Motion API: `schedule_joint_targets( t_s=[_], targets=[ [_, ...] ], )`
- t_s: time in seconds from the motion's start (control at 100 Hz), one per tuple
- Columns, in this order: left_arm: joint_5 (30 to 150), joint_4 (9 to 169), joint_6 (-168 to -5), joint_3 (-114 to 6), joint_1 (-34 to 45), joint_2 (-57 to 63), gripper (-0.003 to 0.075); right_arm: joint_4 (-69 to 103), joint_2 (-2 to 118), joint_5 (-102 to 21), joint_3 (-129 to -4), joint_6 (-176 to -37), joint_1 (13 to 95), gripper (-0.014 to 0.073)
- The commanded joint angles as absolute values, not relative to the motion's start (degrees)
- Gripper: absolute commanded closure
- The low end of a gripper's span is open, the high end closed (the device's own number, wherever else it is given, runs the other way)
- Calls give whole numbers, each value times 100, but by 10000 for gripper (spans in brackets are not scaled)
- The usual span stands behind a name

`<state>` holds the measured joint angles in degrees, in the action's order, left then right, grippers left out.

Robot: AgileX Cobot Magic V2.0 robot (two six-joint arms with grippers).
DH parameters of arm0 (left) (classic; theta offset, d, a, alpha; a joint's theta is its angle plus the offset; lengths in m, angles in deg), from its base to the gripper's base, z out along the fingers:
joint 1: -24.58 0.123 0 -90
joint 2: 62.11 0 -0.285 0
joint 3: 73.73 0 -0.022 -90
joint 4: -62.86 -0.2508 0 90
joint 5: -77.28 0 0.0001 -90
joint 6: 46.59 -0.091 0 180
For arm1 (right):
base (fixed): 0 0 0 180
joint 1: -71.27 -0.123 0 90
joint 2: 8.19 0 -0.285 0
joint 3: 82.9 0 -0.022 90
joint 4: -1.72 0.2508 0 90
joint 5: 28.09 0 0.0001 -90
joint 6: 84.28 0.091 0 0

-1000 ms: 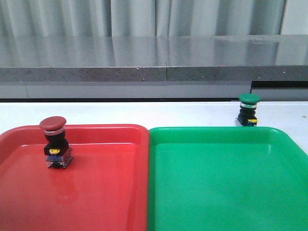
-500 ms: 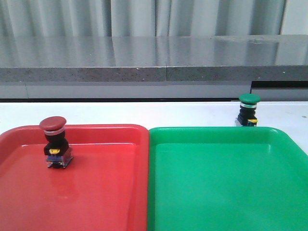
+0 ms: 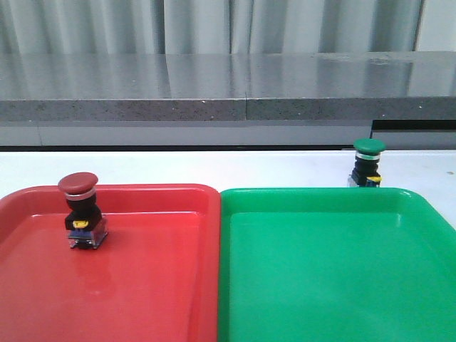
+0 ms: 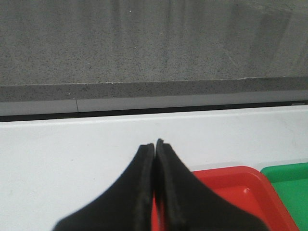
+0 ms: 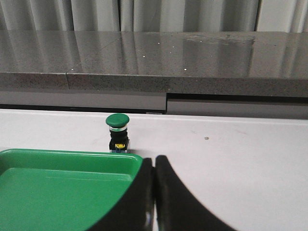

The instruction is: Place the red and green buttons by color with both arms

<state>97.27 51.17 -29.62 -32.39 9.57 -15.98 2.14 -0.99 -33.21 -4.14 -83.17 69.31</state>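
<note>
The red button (image 3: 80,209), dark-red cap on a black body with a yellow tag, stands upright inside the red tray (image 3: 142,285) near its far left. The green button (image 3: 368,162) stands upright on the white table just beyond the green tray (image 3: 328,285); it also shows in the right wrist view (image 5: 118,133), past the tray's far rim (image 5: 72,155). My left gripper (image 4: 155,144) is shut and empty over the table by the red tray's corner (image 4: 240,185). My right gripper (image 5: 154,160) is shut and empty beside the green tray's corner, short of the green button. Neither gripper shows in the front view.
The two trays sit side by side, touching, at the table's front. A grey stone ledge (image 3: 228,85) runs along the back of the white table (image 3: 214,167). A small dark speck (image 5: 206,138) lies on the table to the right of the green button.
</note>
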Motion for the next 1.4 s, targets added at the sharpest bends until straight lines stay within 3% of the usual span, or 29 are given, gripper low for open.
schedule_joint_targets(
  t_s=[0.0, 0.43, 0.62, 0.98, 1.39],
  targets=[
    [9323, 5102, -2897, -3384, 962, -1610, 739, 216, -196, -2854, -493, -8334, 6969, 660],
    [9176, 4873, -3037, -3384, 1060, -1745, 740, 216, -196, -2854, -493, -8334, 6969, 660],
    [8957, 5738, -4210, -3074, 1367, -2300, 740, 216, -196, -2854, -493, -8334, 6969, 660],
    [7728, 6235, -4597, -1232, 1861, -3699, 739, 216, -196, -2854, -493, -8334, 6969, 660],
    [7398, 6235, -4597, 598, 1947, -5475, 739, 216, -196, -2854, -493, -8334, 6969, 660]
  ],
)
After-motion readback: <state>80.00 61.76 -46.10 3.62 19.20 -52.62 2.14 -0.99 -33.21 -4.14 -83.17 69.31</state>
